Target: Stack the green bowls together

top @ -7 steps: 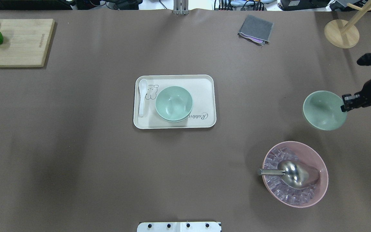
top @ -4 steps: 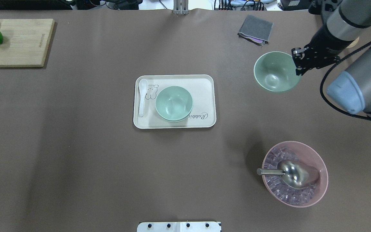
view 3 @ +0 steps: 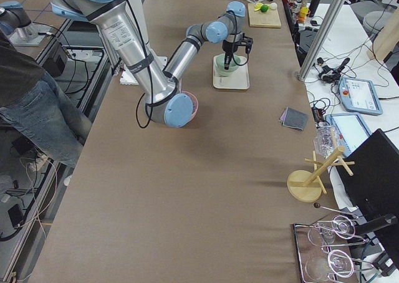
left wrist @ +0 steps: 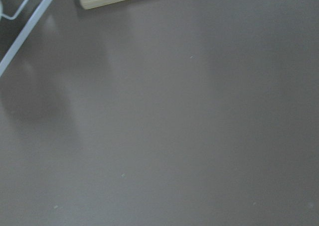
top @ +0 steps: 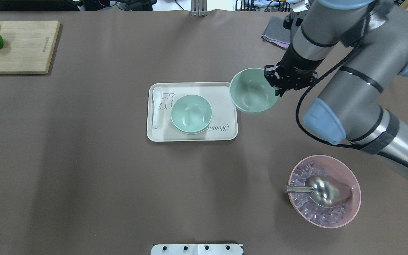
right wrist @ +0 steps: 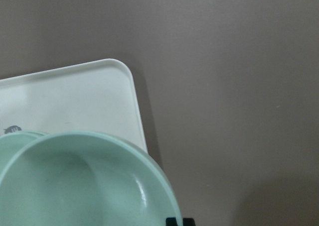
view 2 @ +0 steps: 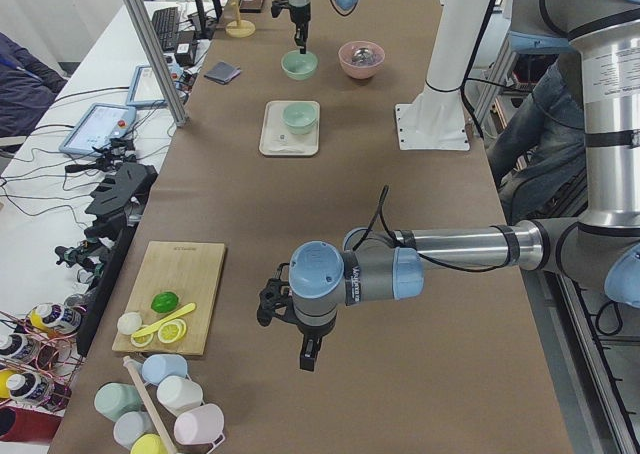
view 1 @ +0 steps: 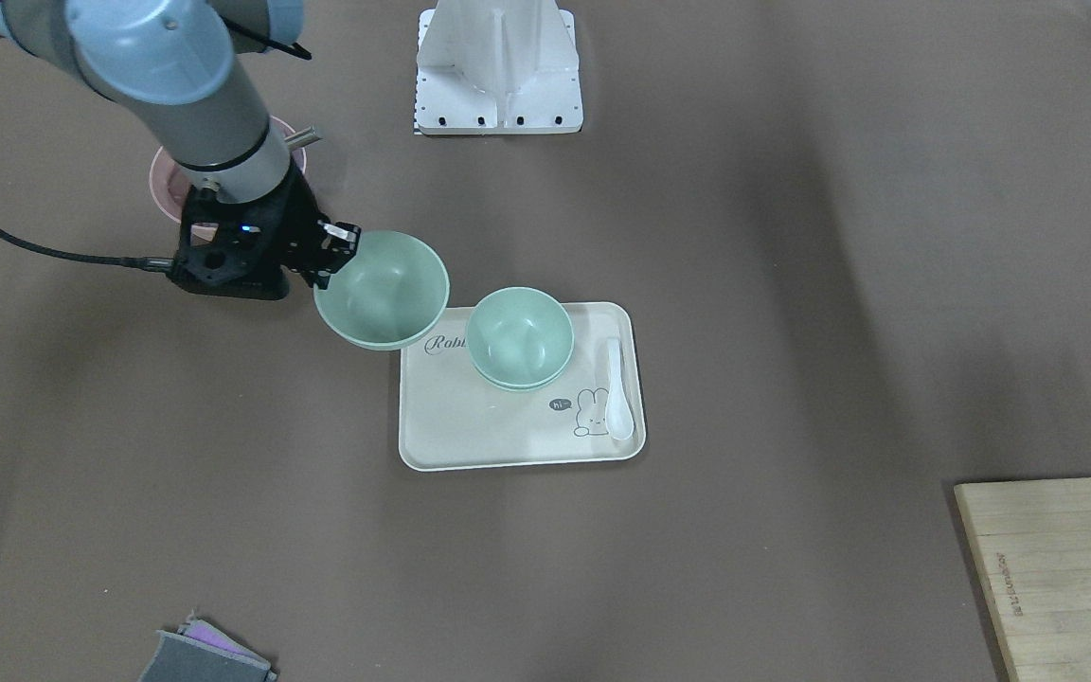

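Two pale green bowls [top: 191,114] sit nested on the cream tray [top: 225,92] at the table's middle; they also show in the front-facing view [view 1: 519,339]. My right gripper [top: 274,82] is shut on the rim of a third green bowl [top: 251,92] and holds it upright in the air over the tray's right edge, beside the nested pair. The right wrist view shows this held bowl [right wrist: 84,186] above the tray's corner [right wrist: 75,94]. My left gripper [view 2: 307,352] shows only in the exterior left view, above bare table near the cutting board; I cannot tell whether it is open.
A white spoon [top: 157,106] lies on the tray's left side. A pink bowl [top: 352,205] with ice cubes and a metal scoop stands front right. A cutting board [top: 23,46] with lime and lemon is far left. A grey cloth [top: 276,32] lies far right.
My right arm has carried the green bowl from the table's right edge, first farther back, then left, to the tray's right edge. The nested bowls have not moved.
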Tool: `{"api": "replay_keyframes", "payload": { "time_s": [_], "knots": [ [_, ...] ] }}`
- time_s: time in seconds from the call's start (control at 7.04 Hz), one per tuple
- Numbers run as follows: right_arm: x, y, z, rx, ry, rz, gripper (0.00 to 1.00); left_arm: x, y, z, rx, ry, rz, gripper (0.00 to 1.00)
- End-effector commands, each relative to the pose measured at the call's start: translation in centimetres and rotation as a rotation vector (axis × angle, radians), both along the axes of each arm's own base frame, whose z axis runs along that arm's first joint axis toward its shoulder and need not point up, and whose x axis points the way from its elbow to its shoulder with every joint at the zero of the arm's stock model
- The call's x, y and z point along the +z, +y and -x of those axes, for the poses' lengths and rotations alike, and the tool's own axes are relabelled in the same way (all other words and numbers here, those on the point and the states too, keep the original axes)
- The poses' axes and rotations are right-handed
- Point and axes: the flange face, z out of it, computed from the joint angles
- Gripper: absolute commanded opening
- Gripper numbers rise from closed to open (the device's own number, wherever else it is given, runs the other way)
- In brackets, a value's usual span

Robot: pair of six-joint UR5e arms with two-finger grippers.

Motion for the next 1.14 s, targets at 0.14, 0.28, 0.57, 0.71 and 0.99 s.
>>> {"api": "replay_keyframes", "payload": {
  "time_s": [0.14,0.28,0.57,0.71,0.99],
  "knots": [
    [-2.5,-1.3,12.0,0.112,-0.048,0.033,0.0,-0.1,0.0,0.2,-0.002,-0.01,-0.003,0.98],
    [-1.8,-0.7,13.2,0.101,-0.035,0.036,0.0,-0.4,0.0,0.2,-0.003,-0.011,-0.011,0.98],
    [-1.6,0.2,14.1,0.085,-0.031,0.035,0.0,-0.7,0.1,0.5,-0.01,-0.014,-0.018,0.98],
    [-1.5,0.8,14.6,0.077,-0.031,0.037,0.0,-0.8,0.0,0.5,-0.011,-0.014,-0.018,0.98],
    [-0.5,0.9,14.8,0.071,-0.019,0.041,0.0,-1.0,0.0,0.5,-0.011,-0.013,-0.022,0.98]
  ]
}}
